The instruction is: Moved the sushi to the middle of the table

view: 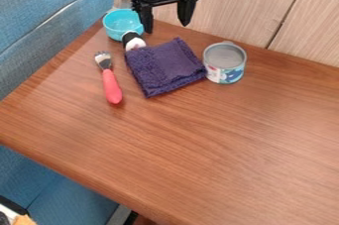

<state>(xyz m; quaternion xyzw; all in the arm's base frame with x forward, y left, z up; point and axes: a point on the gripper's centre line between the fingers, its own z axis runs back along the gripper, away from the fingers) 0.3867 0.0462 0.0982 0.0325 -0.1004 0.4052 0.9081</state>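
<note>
A brown wooden table (218, 154) — near its far edge hangs the black gripper (166, 28), fingers apart; then a folded purple cloth (165, 65), a can (225, 62) just right of it, a turquoise cup (119, 26) by the far left corner, a red-handled fork (111, 85) left of the cloth — and the black-and-white sushi (134, 43) between cup and cloth

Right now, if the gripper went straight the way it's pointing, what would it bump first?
Probably the folded purple cloth below the gripper, or maybe the wooden table behind it; depth is unclear.
</note>
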